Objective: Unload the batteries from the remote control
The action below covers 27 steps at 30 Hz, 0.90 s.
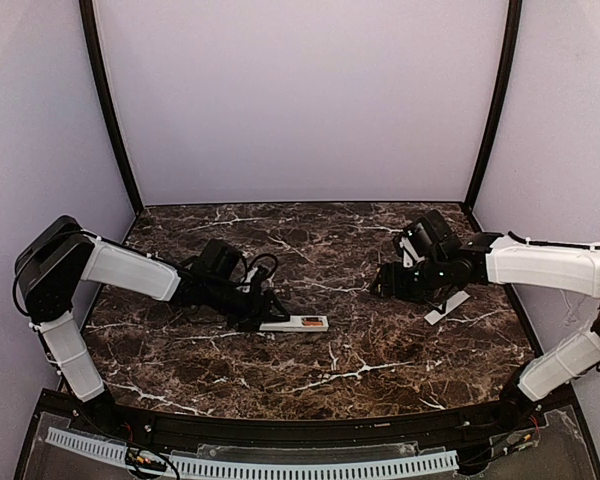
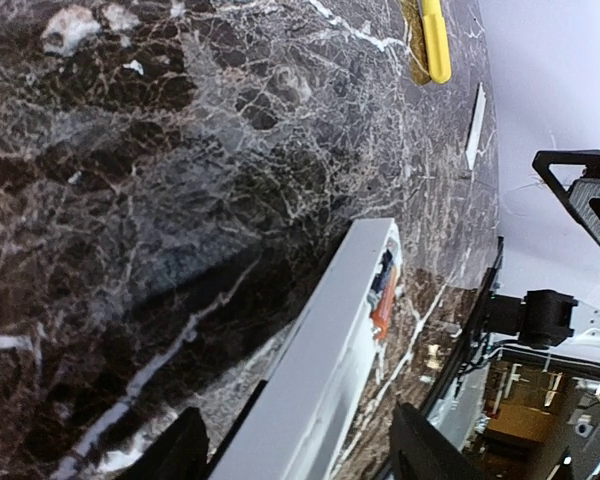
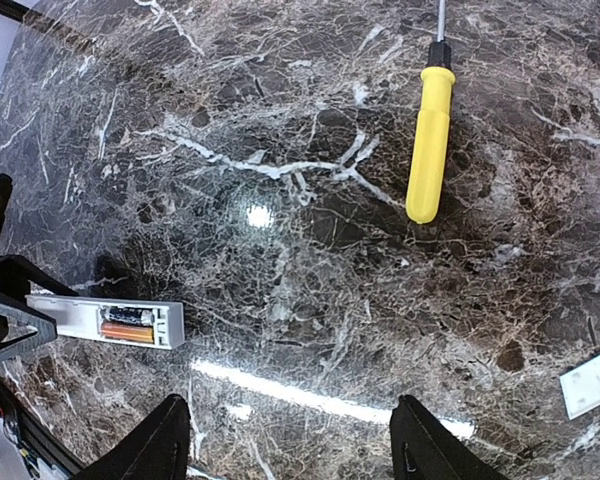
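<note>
The remote control point(image 1: 292, 324) lies back-up on the marble, a slim white bar with its battery bay uncovered. In the bay sit the batteries point(image 1: 310, 322), an orange-red cell beside a darker one point(image 3: 126, 325). My left gripper point(image 1: 263, 310) straddles the remote's other end. In the left wrist view the remote point(image 2: 325, 360) runs between the two fingers with a gap on each side, so this gripper point(image 2: 298, 415) is open. An orange battery point(image 2: 383, 302) shows at the far end. My right gripper point(image 3: 290, 405) hovers open over bare marble, to the right of the remote point(image 3: 75, 315).
A yellow-handled screwdriver point(image 3: 428, 140) lies beyond the right gripper. The flat white cover strip point(image 1: 447, 308) rests below the right arm and shows at the lower right edge point(image 3: 595, 380) of the right wrist view. Dark marble table point(image 1: 310, 250), walls on three sides.
</note>
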Available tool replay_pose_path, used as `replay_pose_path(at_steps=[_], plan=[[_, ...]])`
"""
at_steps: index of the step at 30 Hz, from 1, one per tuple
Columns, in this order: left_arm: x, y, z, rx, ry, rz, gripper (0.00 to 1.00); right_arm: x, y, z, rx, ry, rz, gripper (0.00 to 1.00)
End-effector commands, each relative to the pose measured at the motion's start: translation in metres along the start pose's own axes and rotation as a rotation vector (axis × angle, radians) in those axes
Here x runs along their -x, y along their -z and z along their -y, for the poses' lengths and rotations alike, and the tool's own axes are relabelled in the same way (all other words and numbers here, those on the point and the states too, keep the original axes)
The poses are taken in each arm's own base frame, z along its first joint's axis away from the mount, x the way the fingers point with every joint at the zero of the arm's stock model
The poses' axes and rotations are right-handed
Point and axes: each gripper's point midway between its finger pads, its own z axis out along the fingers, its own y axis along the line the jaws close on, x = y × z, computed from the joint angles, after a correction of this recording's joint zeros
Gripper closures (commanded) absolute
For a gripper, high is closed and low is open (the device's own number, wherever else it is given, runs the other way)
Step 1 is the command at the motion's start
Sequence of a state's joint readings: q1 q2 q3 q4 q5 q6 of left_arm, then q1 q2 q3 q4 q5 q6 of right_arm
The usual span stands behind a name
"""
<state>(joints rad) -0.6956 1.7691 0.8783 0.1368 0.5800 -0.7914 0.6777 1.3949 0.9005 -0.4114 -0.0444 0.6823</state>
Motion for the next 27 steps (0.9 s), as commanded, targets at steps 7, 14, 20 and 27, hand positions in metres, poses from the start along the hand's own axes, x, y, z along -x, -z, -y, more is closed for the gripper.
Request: replay_pose_path(at_steps=[7,14,20,27], plan=[[-0.005,0.024,-0.032,0.237,-0.063,0.006,0.18,0.000,-0.011,0.009,-0.044,0.027,-0.013,0.30],[-0.006,0.041,-0.050,0.379,-0.096,0.022,0.17,0.013,-0.028,0.020,-0.165,0.064,-0.028,0.28],[-0.008,0.068,-0.059,0.486,-0.142,0.055,0.16,0.027,-0.042,0.035,-0.291,0.092,-0.024,0.28],[-0.021,0.110,-0.066,0.595,-0.195,0.092,0.16,0.040,-0.064,0.052,-0.427,0.139,-0.045,0.33]])
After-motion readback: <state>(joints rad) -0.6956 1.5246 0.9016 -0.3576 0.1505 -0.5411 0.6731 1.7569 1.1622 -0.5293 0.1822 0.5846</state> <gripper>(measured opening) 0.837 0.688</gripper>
